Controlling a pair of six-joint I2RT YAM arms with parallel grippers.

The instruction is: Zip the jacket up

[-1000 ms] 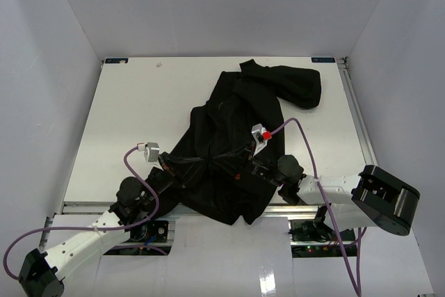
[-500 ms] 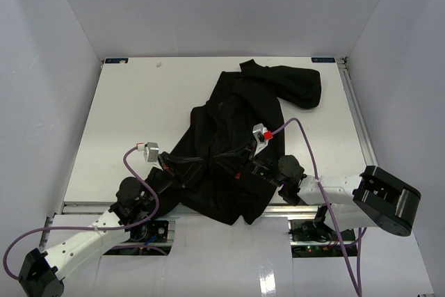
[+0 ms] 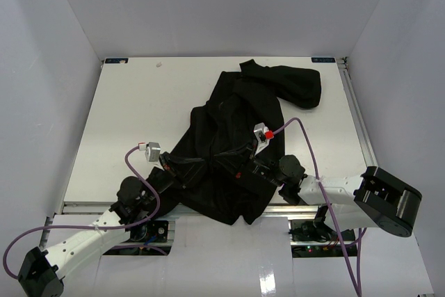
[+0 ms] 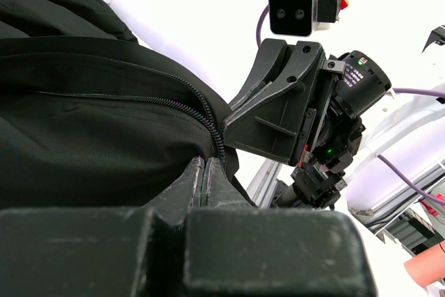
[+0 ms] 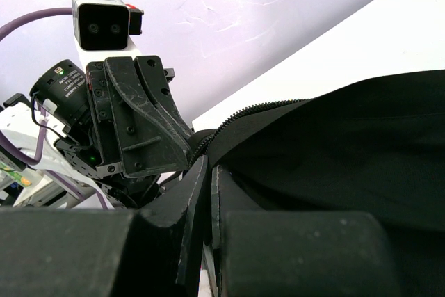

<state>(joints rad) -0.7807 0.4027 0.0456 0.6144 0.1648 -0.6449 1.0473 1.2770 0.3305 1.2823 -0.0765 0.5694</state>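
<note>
White table (image 3: 132,109) is sitting boxed in by plain white walls: left wall (image 3: 42,67), back wall (image 3: 222,5), right wall (image 3: 403,67). A small pinkish smudge (image 3: 159,63) is showing near the far edge, left of centre. Dark tags are sitting at both far corners: left tag (image 3: 115,61), right tag (image 3: 323,60) (print too small to read). The right rail (image 3: 354,113) is running along the table's right edge and the near rail (image 3: 90,208) along its near edge. A glossy white ledge (image 3: 229,262) below that is throwing back glare. The left wrist view is catching a pink object (image 4: 427,273) at bottom right, cut off by the frame, so I can't tell what it is.
</note>
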